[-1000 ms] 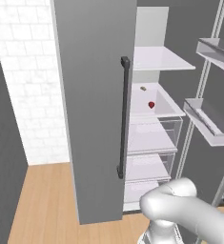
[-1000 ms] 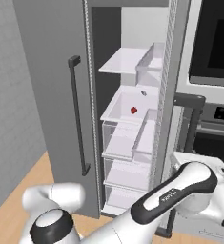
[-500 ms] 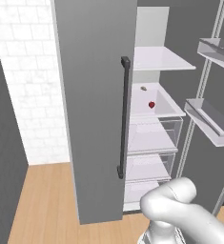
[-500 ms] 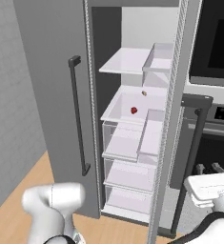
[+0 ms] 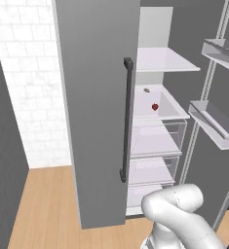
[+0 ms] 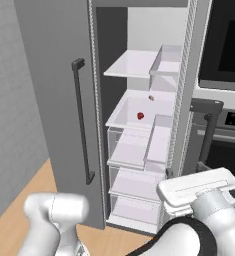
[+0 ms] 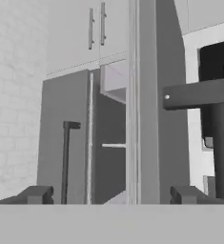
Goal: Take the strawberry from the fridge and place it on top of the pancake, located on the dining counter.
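The tall matte grey fridge (image 5: 96,112) stands with its right-hand door (image 6: 186,100) swung out, exposing white shelves and clear drawers. The left-hand door stays closed, its long dark vertical bar handle (image 5: 126,119) unused. This arrangement gives access to the interior from the front.

The tiny bright red strawberry (image 5: 155,106) rests on the second white shelf (image 6: 134,117) from the top, roughly mid-shelf. A small brown speck-like item (image 5: 146,90) lies behind it, near the back wall, at about 11 o'clock from the berry in the left base view. The two are apart.

In the hand view the fingers (image 7: 35,194) are spread wide, with nothing between them. The dark handle of the open door (image 7: 213,119) sits at 2 o'clock, just beside the right fingertip.

The strawberry lies well apart from the fingers, deeper inside the compartment. Judged from this, the door-opening step is complete and the reach toward the berry is not yet begun.
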Controlling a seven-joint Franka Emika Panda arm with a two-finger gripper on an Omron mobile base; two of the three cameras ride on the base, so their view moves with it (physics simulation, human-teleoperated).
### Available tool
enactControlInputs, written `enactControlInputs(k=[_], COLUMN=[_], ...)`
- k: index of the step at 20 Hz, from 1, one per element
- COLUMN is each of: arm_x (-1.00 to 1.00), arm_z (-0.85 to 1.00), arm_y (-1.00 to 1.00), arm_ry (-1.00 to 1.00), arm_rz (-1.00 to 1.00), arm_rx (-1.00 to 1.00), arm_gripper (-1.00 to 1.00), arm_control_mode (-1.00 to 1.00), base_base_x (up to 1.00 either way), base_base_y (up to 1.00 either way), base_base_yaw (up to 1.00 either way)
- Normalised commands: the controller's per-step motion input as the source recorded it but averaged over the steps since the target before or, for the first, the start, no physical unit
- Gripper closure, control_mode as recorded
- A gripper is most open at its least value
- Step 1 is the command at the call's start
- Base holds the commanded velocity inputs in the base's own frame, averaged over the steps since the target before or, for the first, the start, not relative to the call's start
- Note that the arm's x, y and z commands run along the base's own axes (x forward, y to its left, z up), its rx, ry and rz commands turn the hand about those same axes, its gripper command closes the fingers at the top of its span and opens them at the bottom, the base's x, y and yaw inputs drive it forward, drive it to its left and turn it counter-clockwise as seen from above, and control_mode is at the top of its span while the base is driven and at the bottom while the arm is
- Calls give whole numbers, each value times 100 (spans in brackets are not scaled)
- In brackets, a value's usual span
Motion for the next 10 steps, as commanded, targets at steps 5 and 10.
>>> enactControlInputs(k=[5, 10], arm_x=[-13, -29], arm_z=[70, 57], arm_y=[100, 100], arm_ry=[47, 32], arm_rz=[-5, -22], arm_rx=[-10, -39], arm_gripper=[-100, -100], arm_control_mode=[-100, -100], base_base_x=[0, 0], base_base_y=[0, 0], base_base_yaw=[0, 0])
